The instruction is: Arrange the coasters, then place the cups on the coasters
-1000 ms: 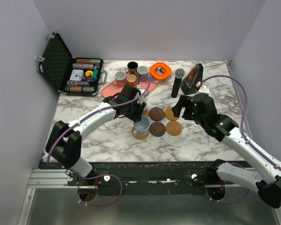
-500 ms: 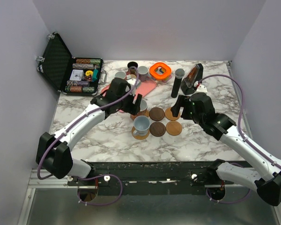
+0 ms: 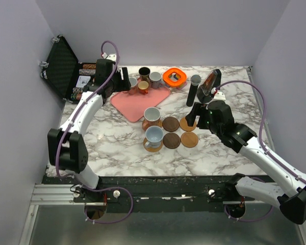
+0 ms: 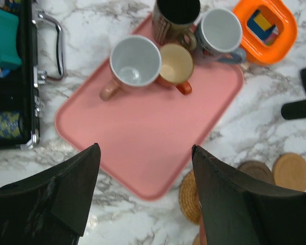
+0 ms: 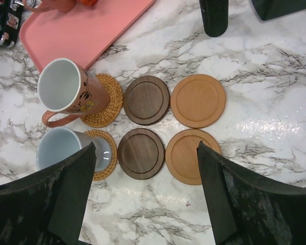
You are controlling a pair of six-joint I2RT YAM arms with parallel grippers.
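White left arm [image 3: 87, 108] outstretched near cups [image 3: 144, 73]

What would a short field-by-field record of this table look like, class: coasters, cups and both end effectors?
Coasters: six, two rows of three
Cups placed: two, pinkish-brown cup and pale blue cup, left column
Empty coasters: four
Cups waiting: four, at the pink tray's far end
Left end effector: open, over the tray
Right end effector: open, over the coasters

Left gripper [image 4: 144, 150] let go of pink mug [image 3: 152, 114] on woven coaster [image 5: 106, 103]; jaws opened, arm swung to 11 o'clock over tray [image 3: 135, 103].
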